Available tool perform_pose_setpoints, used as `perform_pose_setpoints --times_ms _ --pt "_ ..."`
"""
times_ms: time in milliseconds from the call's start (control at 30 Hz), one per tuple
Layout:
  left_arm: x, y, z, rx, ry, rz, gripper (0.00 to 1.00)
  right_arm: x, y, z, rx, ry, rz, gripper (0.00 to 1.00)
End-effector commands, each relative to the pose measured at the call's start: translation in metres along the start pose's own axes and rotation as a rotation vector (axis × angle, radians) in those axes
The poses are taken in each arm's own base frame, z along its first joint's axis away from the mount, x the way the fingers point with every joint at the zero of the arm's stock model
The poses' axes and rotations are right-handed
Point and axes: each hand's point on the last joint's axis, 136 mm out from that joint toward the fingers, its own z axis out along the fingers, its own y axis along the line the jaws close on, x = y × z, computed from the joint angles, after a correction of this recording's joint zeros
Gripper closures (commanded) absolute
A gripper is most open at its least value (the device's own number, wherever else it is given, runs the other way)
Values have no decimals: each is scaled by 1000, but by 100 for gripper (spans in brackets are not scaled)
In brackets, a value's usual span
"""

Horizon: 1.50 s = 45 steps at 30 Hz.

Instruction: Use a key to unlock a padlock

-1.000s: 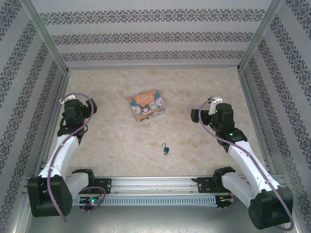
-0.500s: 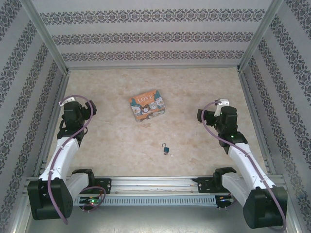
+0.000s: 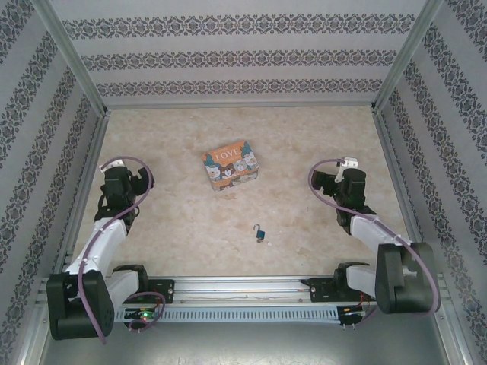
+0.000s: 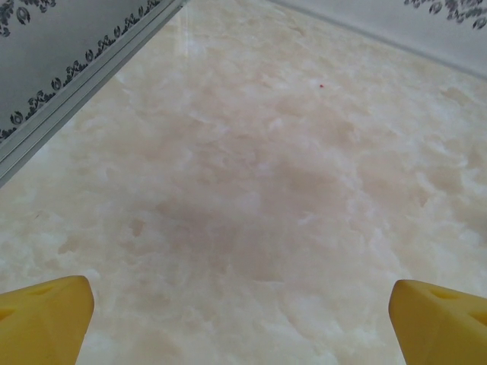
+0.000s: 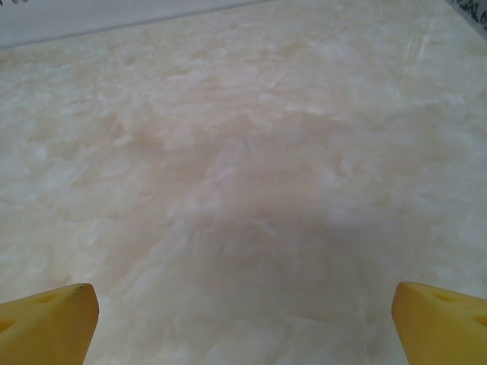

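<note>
The tiny teal-blue padlock with its thin silver shackle lies on the marbled table, near the middle front. A small pale speck beside it may be the key; it is too small to tell. My left gripper sits low at the left side, far from the padlock. Its yellow fingertips stand wide apart over bare table, so the left gripper is open with nothing in it. My right gripper is low at the right side, and the right gripper is likewise open with nothing between its fingertips.
An orange-and-teal "LOVE" box rests behind the padlock, mid-table. Patterned walls with metal rails close in the left, right and back sides. The left wall's base runs close to my left gripper.
Both arms have folded down and drawn back toward their bases, the right one most. The padlock and the box have not moved.
</note>
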Motion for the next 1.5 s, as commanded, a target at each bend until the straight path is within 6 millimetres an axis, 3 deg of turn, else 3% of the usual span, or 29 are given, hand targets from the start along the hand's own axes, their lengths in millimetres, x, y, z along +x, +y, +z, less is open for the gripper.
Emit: perform_pose_setpoints --times_ms 0,200,367,567,867,1000,1467 --pt "-16 -2 5 17 -73 75 1 -34 0 5 -5 -173 -52 1" --pt "-11 -6 17 40 -100 131 1 -34 -1 16 -15 -220 -82 2" --pt "-3 -18 25 108 -87 132 1 -14 -2 18 -33 -253 -81 2" --pt "5 -27 35 164 -86 128 1 -12 -1 33 -31 -185 -82 2" --pt "10 -42 56 246 -120 101 0 -11 3 32 -38 -182 -101 2" --pt "10 -49 60 281 -148 122 0 -20 8 36 -53 -191 -115 2" --pt "19 -70 49 417 -204 191 0 -20 9 36 -49 -186 -124 2"
